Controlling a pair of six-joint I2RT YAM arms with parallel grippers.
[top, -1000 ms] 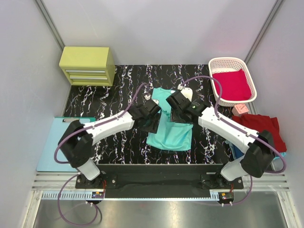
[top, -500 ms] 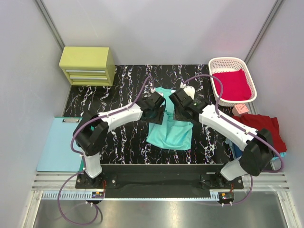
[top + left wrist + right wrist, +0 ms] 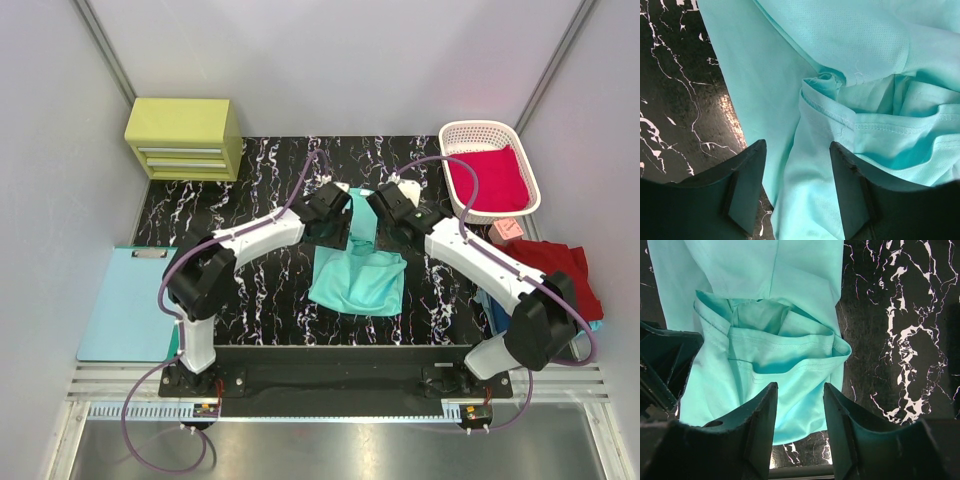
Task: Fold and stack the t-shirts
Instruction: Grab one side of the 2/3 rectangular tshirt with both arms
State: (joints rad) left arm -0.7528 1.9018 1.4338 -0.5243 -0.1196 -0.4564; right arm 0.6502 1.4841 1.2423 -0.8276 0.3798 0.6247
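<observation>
The mint-teal t-shirt (image 3: 355, 285) lies on the black marbled table, its far part bunched into folds between my two grippers. My left gripper (image 3: 338, 224) hangs over the shirt's left side, open, with rumpled cloth (image 3: 850, 45) under and between its fingers (image 3: 747, 185). From the right, my right gripper (image 3: 386, 226) stands open over a hemmed fold of the same shirt (image 3: 790, 280). A crimson t-shirt (image 3: 492, 178) fills the white basket. A dark red t-shirt (image 3: 555, 265) lies crumpled at the table's right edge.
The white lattice basket (image 3: 480, 128) stands at the back right, with a small pink object (image 3: 505, 229) beside it. A yellow-green drawer box (image 3: 183, 135) sits at the back left. A pale blue clipboard (image 3: 125, 310) lies off the table's left edge.
The left gripper has moved toward the back of the table and the right one a little to the right over the mint-teal shirt. Its far part is still bunched up between them.
</observation>
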